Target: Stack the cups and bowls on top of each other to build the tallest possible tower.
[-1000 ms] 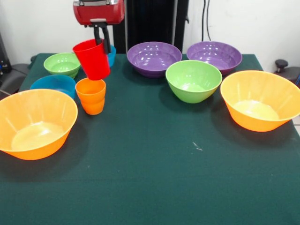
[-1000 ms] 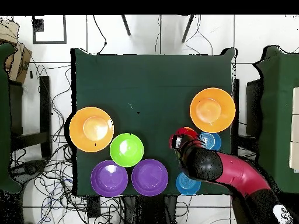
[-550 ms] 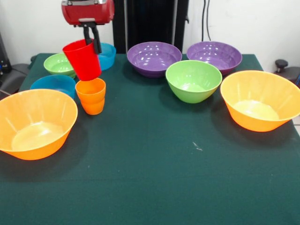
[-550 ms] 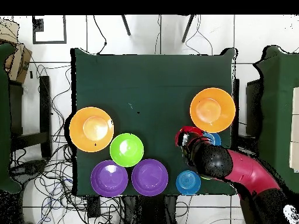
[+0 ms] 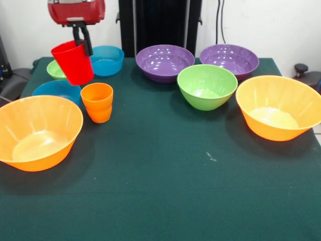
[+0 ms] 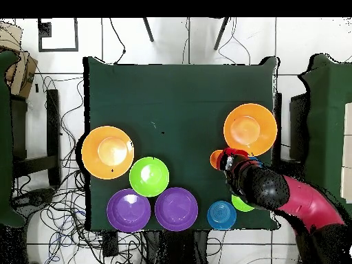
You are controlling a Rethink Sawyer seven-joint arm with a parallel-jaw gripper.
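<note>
Your gripper (image 5: 83, 44) jaws are pinching the red cup (image 5: 73, 62) rim, tilted, up above the blue bowl (image 5: 56, 91).

The tabletop (image 5: 165, 191) is showing a dark green cloth surface. The arm is presenting a red housing with a black end effector (image 5: 82, 40), which is gripping the rim of a solid red cup (image 5: 73, 63). The second cup (image 5: 98, 102) is showing orange with a ridged band. Two large bowls (image 5: 37, 131) (image 5: 278, 107) are appearing orange with pale yellowish floors. Two wide bowls (image 5: 164, 62) (image 5: 229, 59) are appearing glossy purple. One medium bowl (image 5: 206, 86) and one small bowl (image 5: 56, 70) are showing light green. Two small bowls (image 5: 106, 59) (image 5: 54, 89) are showing blue.
</note>
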